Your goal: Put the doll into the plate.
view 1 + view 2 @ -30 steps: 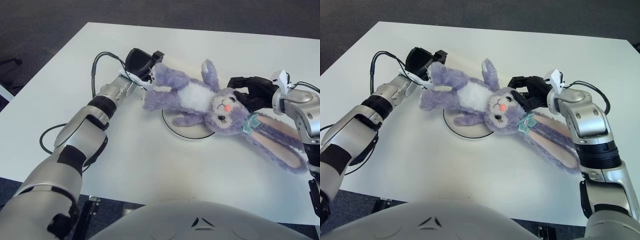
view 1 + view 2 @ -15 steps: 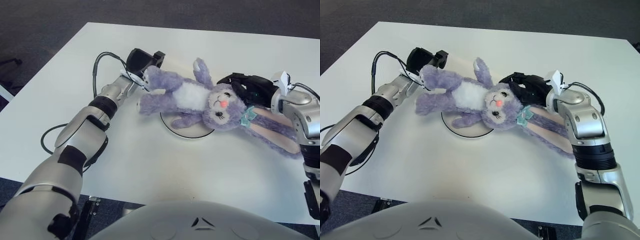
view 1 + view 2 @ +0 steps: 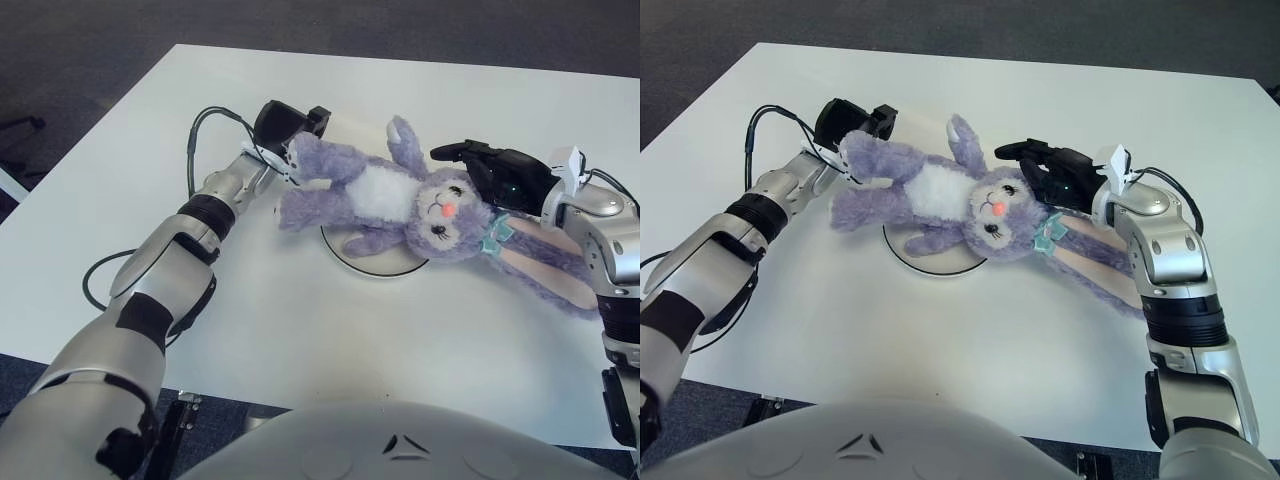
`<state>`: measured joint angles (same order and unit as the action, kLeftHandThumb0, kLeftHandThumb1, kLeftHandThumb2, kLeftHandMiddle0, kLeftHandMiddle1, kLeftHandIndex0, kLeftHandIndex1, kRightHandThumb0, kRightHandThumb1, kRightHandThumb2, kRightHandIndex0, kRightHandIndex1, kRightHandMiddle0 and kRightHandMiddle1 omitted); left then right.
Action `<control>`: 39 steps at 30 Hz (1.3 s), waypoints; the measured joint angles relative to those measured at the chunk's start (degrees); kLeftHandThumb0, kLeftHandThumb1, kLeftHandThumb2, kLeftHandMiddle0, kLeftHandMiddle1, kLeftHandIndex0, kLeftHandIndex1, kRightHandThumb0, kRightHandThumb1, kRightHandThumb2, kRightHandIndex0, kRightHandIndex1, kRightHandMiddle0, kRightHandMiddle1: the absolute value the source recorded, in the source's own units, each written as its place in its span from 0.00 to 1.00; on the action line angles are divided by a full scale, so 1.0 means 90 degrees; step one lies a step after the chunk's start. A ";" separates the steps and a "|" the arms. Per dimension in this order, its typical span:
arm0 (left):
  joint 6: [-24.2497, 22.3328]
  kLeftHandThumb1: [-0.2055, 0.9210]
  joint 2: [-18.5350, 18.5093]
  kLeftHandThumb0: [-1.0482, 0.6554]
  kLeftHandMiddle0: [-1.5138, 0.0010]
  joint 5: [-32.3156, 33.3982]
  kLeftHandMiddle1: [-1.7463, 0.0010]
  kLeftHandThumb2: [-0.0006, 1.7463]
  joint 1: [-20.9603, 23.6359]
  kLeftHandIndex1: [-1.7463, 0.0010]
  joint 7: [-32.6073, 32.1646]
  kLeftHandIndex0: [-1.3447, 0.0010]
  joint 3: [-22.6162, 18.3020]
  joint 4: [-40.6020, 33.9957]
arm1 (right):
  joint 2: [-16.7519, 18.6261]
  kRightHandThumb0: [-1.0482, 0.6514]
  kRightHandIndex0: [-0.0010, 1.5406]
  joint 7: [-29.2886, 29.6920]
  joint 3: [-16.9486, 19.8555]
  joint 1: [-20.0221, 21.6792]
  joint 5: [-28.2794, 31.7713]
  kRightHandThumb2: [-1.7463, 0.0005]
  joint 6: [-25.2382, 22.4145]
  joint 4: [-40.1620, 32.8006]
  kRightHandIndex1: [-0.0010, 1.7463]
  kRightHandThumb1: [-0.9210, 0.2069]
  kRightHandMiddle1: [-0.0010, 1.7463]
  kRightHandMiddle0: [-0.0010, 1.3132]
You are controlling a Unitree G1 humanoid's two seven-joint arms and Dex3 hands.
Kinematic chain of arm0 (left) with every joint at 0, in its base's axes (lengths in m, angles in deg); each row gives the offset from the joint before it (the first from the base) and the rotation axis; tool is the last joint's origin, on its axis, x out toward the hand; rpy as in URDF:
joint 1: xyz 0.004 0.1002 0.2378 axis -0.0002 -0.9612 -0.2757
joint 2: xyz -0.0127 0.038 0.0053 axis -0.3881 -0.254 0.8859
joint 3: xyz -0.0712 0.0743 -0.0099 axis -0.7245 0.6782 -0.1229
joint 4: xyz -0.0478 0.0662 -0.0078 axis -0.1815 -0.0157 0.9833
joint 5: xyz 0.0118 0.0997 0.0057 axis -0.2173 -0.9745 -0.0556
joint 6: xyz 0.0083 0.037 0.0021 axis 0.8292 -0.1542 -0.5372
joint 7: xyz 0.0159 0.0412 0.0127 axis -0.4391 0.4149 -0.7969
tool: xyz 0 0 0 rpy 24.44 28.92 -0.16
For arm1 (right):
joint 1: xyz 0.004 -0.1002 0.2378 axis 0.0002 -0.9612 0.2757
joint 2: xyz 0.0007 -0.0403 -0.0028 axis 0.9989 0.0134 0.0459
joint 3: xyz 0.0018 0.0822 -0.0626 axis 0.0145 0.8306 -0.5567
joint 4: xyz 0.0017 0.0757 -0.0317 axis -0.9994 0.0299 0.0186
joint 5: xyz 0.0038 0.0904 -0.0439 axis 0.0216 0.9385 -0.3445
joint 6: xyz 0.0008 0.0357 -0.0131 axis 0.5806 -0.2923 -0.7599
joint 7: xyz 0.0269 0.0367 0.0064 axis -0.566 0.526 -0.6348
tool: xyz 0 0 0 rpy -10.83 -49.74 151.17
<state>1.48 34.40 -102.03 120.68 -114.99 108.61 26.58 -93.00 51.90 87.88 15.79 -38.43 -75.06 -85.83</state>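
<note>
L hand (image 3: 283, 135) grips doll (image 3: 400, 200) leg, R hand (image 3: 500, 175) fingers spread behind head; body covers plate (image 3: 375, 262) on table (image 3: 300, 330).

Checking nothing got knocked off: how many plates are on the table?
1: a white plate mid-table, mostly covered by the purple doll, held by the left hand.
</note>
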 measured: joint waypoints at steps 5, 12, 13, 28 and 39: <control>0.0000 0.43 0.0035 0.32 0.22 0.0003 0.00 0.78 0.0000 0.00 0.0047 0.52 0.0000 -0.0006 | 0.0004 0.03 0.00 0.0029 -0.0001 -0.0041 -0.0219 0.46 0.0551 -0.0003 0.00 0.00 0.12 0.00; 0.0002 0.43 0.0068 0.32 0.22 -0.0002 0.00 0.78 -0.0003 0.00 0.0054 0.52 0.0009 -0.0006 | 0.0004 0.02 0.00 0.0144 0.0039 -0.0053 -0.0492 0.44 0.1227 -0.0009 0.00 0.00 0.13 0.00; 0.0002 0.43 0.0071 0.32 0.22 -0.0004 0.00 0.78 -0.0004 0.00 0.0053 0.52 0.0013 -0.0006 | 0.0003 0.02 0.00 0.0152 0.0057 -0.0051 -0.0501 0.44 0.1284 -0.0008 0.00 0.00 0.13 0.00; -0.0007 0.43 0.0111 0.32 0.21 -0.0005 0.00 0.78 -0.0004 0.00 0.0020 0.52 0.0055 0.0057 | -0.0002 0.04 0.01 0.0493 0.0600 0.0641 -0.0559 0.46 0.1715 0.0491 0.01 0.00 0.18 0.00; 0.0318 0.42 0.0154 0.32 0.20 0.0366 0.00 0.79 -0.0033 0.00 0.0210 0.51 -0.0135 0.0070 | -0.0540 0.06 0.03 0.1902 0.0372 0.0761 -0.2887 0.46 0.4087 0.1404 0.02 0.00 0.22 0.00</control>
<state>4.34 35.79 -98.73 120.38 -113.10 107.40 27.21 -97.86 69.02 91.22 22.64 -64.41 -38.28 -73.19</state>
